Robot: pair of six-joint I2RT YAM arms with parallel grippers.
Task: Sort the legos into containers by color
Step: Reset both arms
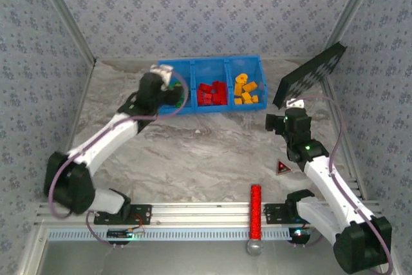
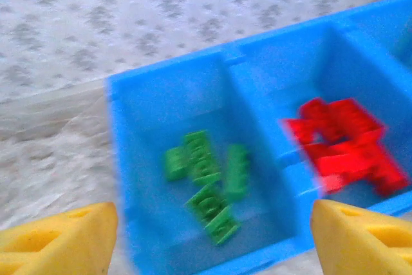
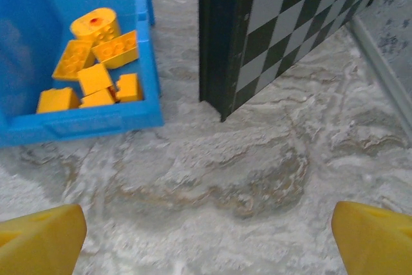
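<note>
The blue three-compartment bin (image 1: 212, 62) stands at the back of the table. Green legos (image 2: 206, 181) lie in its left compartment, red legos (image 1: 211, 93) in the middle one, and yellow-orange legos (image 1: 245, 89), one of them round, in the right one. My left gripper (image 1: 172, 94) hovers over the left compartment. It is open in the left wrist view (image 2: 212, 249), with nothing between its yellow fingers (image 2: 58, 236). My right gripper (image 3: 209, 243) is open over bare table, just in front of the bin's right corner (image 3: 84, 123) and the orange legos (image 3: 96, 62).
A black dotted panel (image 1: 309, 75) leans against the right wall, close to the bin and my right gripper; its checkered face (image 3: 270, 37) is near in the right wrist view. A small dark triangle (image 1: 282, 167) and a red glittery cylinder (image 1: 255, 210) lie near the front.
</note>
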